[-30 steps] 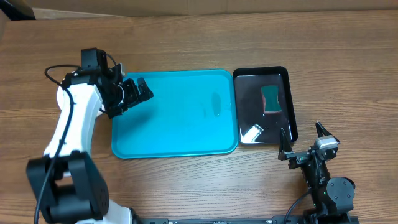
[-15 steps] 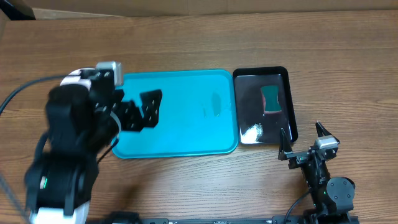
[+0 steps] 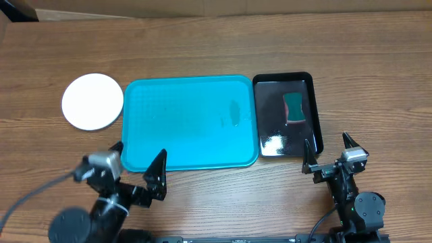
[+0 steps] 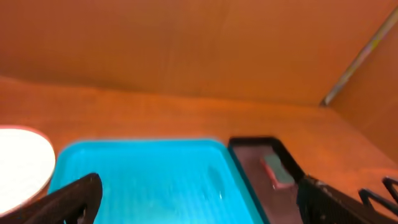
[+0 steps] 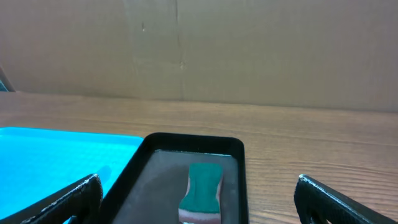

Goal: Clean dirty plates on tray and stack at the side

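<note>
Plate [image 3: 92, 102], white and round, flat on the wooden table [image 3: 202, 47] just beside the left short rim of the turquoise tray [image 3: 189, 135], close but not touching; top face plain white from above; impossible to tell whether anything lies beneath it; tray lengthwise across the middle of the table, right short rim just beside a smaller glossy black tray [image 3: 270, 128]; in the black tray, toward its far end, a teal sponge [image 3: 293, 108] with a reddish-brown edge, lying flat; left gripper [image 3: 140, 150] high above the near side of the table, fingers spread wide with nothing between them, tips at the near left corner of the turquoise tray; from its wrist camera, blurred, the tray's blue floor between two dark fingers and a slice of the plate at the far left; right gripper [image 3: 325, 138] by the near right corner of the black tray, jaws likewise wide apart and gripping nothing, pointed along the table toward the sponge; well apart from the plate.
</note>
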`<state>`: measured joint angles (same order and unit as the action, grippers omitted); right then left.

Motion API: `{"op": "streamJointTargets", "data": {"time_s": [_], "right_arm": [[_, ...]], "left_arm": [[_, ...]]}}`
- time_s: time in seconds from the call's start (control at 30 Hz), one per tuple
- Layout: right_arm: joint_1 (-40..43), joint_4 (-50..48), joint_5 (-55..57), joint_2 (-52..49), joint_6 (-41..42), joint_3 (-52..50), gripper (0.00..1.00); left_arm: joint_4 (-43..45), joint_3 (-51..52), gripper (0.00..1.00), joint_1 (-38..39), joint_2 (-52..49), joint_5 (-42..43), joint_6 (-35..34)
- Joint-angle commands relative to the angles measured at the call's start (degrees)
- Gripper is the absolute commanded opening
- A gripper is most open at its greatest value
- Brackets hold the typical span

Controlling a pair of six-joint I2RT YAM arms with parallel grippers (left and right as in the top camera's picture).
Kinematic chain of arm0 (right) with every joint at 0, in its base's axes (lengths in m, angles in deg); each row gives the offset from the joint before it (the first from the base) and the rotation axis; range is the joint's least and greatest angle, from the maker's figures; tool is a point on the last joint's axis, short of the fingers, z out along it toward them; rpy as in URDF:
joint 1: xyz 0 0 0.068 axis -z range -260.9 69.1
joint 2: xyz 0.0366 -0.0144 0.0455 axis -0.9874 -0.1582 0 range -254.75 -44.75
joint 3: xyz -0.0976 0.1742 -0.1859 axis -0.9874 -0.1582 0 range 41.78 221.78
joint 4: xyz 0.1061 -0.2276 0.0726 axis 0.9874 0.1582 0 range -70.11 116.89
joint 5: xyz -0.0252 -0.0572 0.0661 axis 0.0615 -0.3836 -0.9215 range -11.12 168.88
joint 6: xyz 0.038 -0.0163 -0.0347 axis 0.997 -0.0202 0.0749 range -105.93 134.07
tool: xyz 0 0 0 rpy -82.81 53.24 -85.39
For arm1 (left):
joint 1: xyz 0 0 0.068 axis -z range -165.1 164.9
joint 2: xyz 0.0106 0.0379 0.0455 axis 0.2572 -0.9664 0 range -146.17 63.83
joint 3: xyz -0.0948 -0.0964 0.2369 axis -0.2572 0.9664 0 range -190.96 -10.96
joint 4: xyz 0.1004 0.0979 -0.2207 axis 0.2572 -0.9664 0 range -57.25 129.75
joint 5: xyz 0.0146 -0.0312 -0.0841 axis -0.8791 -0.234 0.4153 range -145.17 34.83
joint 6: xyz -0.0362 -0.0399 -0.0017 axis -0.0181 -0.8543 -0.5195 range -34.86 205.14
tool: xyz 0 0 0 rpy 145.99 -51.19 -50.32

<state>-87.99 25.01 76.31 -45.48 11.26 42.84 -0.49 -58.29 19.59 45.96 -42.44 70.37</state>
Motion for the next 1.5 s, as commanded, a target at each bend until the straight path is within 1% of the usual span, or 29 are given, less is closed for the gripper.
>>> {"op": "streamJointTargets", "data": {"time_s": [0.0,0.1,0.23,0.4,0.5,0.57,0.63,0.77,1.0,1.13,1.3,1.33,1.37,1.47], "right_arm": [[0.31,-0.37,0.39,0.57,-0.22,-0.59,1.00],[0.31,-0.37,0.39,0.57,-0.22,-0.59,1.00],[0.31,-0.37,0.39,0.57,-0.22,-0.59,1.00],[0.31,-0.37,0.39,0.57,-0.22,-0.59,1.00],[0.31,-0.37,0.39,0.57,-0.22,-0.59,1.00],[0.31,-0.37,0.39,0.57,-0.22,-0.59,1.00],[0.31,-0.37,0.39,0.57,-0.22,-0.59,1.00],[0.31,-0.37,0.39,0.57,-0.22,-0.59,1.00],[0.31,-0.37,0.39,0.57,-0.22,-0.59,1.00],[0.31,-0.37,0.39,0.57,-0.22,-0.59,1.00],[0.31,-0.37,0.39,0.57,-0.22,-0.59,1.00],[0.31,-0.37,0.39,0.57,-0.22,-0.59,1.00],[0.31,-0.37,0.39,0.57,-0.22,-0.59,1.00],[0.31,-0.37,0.39,0.57,-0.22,-0.59,1.00]], "left_arm": [[7.04,6.49,1.00,-0.35,7.89,-2.45,0.63],[15.98,11.61,1.00,-0.90,13.33,-2.64,0.63],[28.17,17.49,1.00,-1.03,17.75,-2.86,0.66],[44.00,23.91,1.00,-1.03,17.64,-3.10,0.66],[54.49,29.64,1.00,-1.03,17.64,-5.53,0.63],[58.38,32.81,1.00,-1.03,17.64,-7.34,0.63],[60.46,35.98,1.00,-1.03,17.66,-9.27,0.55],[60.92,40.83,1.00,-1.05,17.66,-11.76,0.37],[60.57,47.15,1.00,-3.93,17.66,-11.56,0.02],[53.27,47.06,1.00,-4.83,17.66,-12.09,0.20],[37.27,47.06,1.00,-4.83,17.66,-15.19,0.68],[35.74,47.06,1.00,-4.83,17.64,-15.72,2.16],[36.13,47.06,1.00,-4.87,17.68,-15.45,7.17],[35.95,47.06,1.00,-4.96,17.68,-15.50,11.85]]}}
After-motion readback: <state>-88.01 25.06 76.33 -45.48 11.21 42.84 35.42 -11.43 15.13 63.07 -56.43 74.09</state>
